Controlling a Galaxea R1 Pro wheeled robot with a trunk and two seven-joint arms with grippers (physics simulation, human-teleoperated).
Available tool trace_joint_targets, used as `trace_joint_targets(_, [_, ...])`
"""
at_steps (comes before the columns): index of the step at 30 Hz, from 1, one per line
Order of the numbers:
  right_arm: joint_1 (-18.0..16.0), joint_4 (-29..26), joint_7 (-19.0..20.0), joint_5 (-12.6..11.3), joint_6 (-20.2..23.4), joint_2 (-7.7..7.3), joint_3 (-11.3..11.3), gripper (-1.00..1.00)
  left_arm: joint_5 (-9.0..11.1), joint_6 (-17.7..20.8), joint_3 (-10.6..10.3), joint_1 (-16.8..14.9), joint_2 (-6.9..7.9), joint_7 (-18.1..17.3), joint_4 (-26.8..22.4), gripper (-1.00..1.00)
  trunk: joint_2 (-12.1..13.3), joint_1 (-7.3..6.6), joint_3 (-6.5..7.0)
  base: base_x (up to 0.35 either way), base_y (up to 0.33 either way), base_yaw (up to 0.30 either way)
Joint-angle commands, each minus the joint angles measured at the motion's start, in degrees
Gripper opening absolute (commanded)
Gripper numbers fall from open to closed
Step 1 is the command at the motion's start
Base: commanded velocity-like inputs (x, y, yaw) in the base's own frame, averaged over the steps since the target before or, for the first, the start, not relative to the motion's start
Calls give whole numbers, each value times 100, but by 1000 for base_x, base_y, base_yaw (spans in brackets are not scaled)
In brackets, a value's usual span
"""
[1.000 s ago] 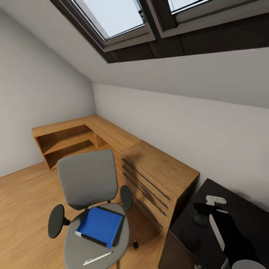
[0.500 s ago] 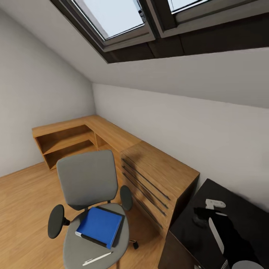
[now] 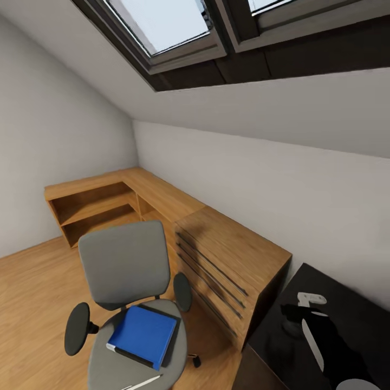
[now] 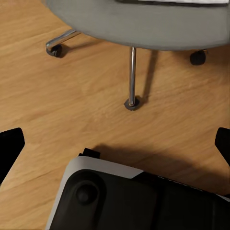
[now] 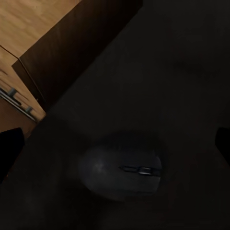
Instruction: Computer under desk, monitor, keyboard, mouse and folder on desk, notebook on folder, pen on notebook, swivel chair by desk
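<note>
Overhead, from the head view, the grey padded swivel chair with black armrests [image 3: 127, 303] stands on the light wooden plank floor [image 3: 32, 292], just beside the light wooden dresser with dark slot handles [image 3: 230, 271]. On its seat lies the flat bright blue folder with a dark spine [image 3: 142, 335], and the tip of the thin pale silver-white pen [image 3: 142, 383] lies near the seat's front edge, apart from the folder. At the lower right is the glossy black bench [image 3: 271, 336]; the right arm's fingers [image 3: 297, 314] hang over it, with the small rounded black mouse [image 3: 292, 326] resting on the bench top directly below them.

In the right wrist view the mouse [image 5: 122, 171] sits on the dark bench surface [image 5: 182, 72] between the two fingers [image 5: 9, 148], which stand wide apart and clear of it (one dark tip at each side edge of the picture). The dresser's corner [image 5: 19, 105] shows beyond the bench edge.

The left wrist view looks down at the floor [image 4: 57, 110], the chair's grey seat top [image 4: 143, 28], its chrome legs and castors [image 4: 132, 72], and part of the robot's dark base [image 4: 134, 196]. The left fingers [image 4: 10, 146] are likewise spread apart, holding nothing.
</note>
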Motion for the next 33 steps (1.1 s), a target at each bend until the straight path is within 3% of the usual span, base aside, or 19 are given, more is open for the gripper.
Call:
trace_joint_targets(1, [-4, 9, -6, 22, 9, 0, 1, 100, 58, -45, -45, -6, 3, 5, 4, 100, -12, 5, -13, 126, 0, 0])
trace_joint_targets(28, [-9, 84, -31, 33, -41, -15, -8, 100, 65, -154, -43, -4, -3, 14, -4, 100, -12, 5, -13, 18, 0, 0])
trace_joint_targets(33, [-8, 84, -32, 33, -33, -22, -8, 100, 65, -154, -44, -5, -5, 14, -4, 100, -213, 115, -102, 0, 0, 0])
